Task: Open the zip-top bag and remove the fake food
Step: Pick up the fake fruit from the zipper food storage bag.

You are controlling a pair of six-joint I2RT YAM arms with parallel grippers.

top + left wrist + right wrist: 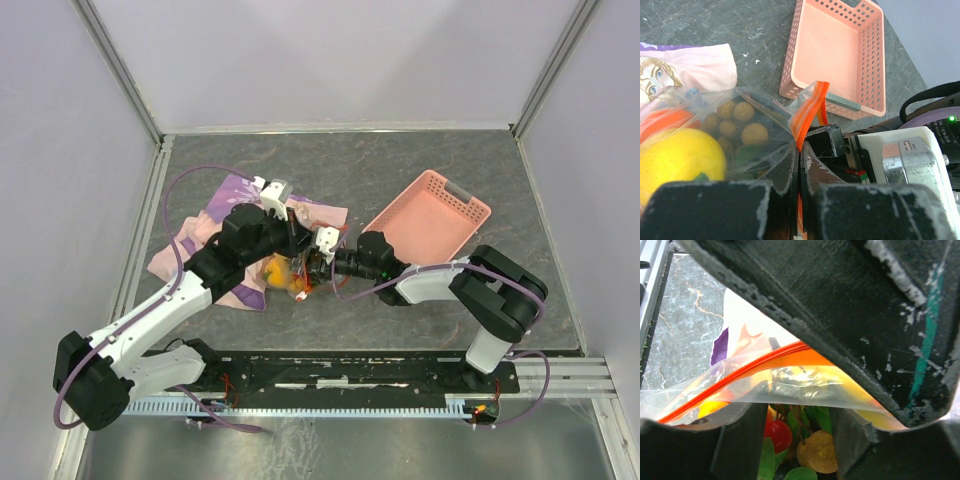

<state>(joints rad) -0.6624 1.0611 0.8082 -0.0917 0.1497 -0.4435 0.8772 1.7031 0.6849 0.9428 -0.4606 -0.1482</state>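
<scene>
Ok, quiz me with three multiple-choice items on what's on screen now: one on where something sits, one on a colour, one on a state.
1. Where is the pink basket? A on the cloth; B on the table, right of the cloth; C in the left gripper.
2. The zip-top bag has a zip strip that is: A blue; B green; C orange-red.
3. The left gripper is: A shut on the bag's edge; B open above the basket; C open, clear of the bag.
Answers: B, the top view shows it beside the cloth; C, the left wrist view shows orange-red; A, its fingers meet on the plastic.
</scene>
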